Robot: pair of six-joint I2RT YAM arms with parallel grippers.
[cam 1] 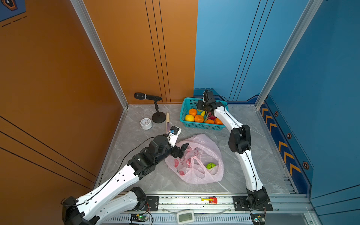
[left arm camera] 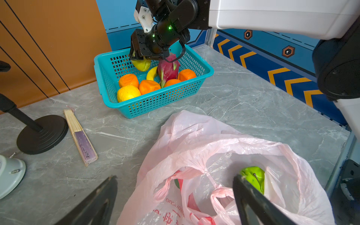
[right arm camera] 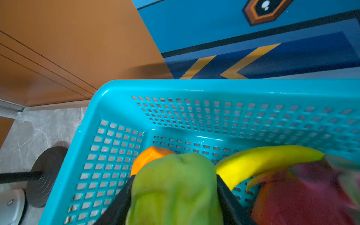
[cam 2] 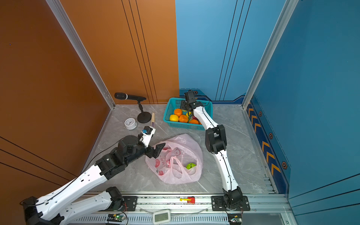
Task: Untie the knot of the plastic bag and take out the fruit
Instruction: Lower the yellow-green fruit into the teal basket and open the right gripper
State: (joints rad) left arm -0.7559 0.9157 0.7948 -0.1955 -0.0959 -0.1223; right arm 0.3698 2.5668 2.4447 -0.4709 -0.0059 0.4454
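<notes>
My right gripper [right arm camera: 175, 204] is pinching the green pear [right arm camera: 173, 175] over the teal perforated plastic basket [cam 1: 202, 125], mid-frame in both top views. I'm aiming low for a seemingly free gap. My left gripper [left arm camera: 175, 178] is hovering spread at the edge of the crinkly pale-pink plastic bag [cam 1: 196, 140], which is holding one round green fruit [cam 1: 211, 166].

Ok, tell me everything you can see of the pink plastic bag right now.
The plastic bag is thin, crinkly, translucent pale pink with red print. It lies slumped on the grey marbled table, apart from the teal basket, mouth gaping, a loop handle draped across the opening. One round green fruit sits inside. The open left end effector is at its left edge; contact cannot be told.
</notes>
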